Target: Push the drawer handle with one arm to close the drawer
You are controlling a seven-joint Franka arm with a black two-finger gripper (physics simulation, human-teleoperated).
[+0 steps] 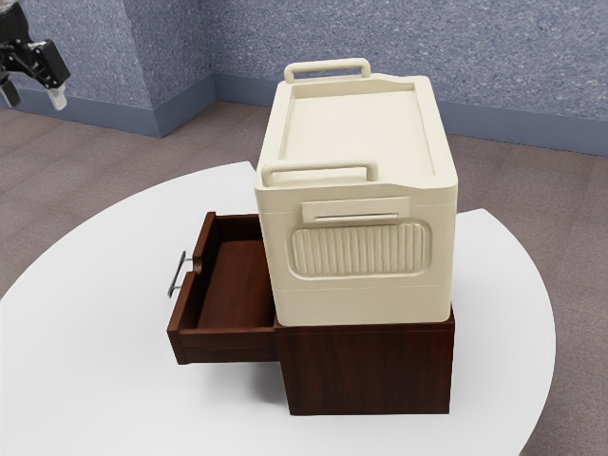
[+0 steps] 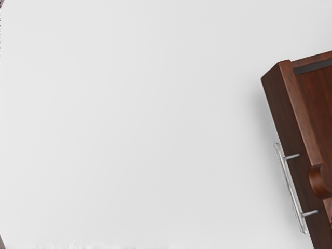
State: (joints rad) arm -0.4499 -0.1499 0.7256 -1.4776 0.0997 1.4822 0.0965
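The drawer (image 1: 228,345) is seen pulled out of the dark wooden cabinet (image 1: 370,372), with its front turned toward the exterior view's left. Its metal handle (image 1: 177,274), a slim bar set on two short posts, is fixed to the outer face of that front, and a rounded notch is cut into the front's upper edge beside it. The reddish-brown floor of the drawer is exposed between its sides.

The end effector (image 1: 34,99) is found at the exterior view's upper left corner, partly cut off by the edge. Its two fingers are held apart, with a gap left between the tips; nothing is gripped. It is placed above and well apart from the handle, which is not touched.

On top of the cabinet a large cream box (image 1: 366,309) is carried, upright. Two raised bars are fitted on its top, near opposite ends, and a ribbed panel is set into the side shown. The cabinet is supported by a round white counter (image 1: 90,294), beyond which a brown floor (image 1: 66,176) and speckled blue walls (image 1: 475,52) are shown.

In the wrist view, the drawer's front and the handle are shown from above, with the counter's pale surface spread beside them.
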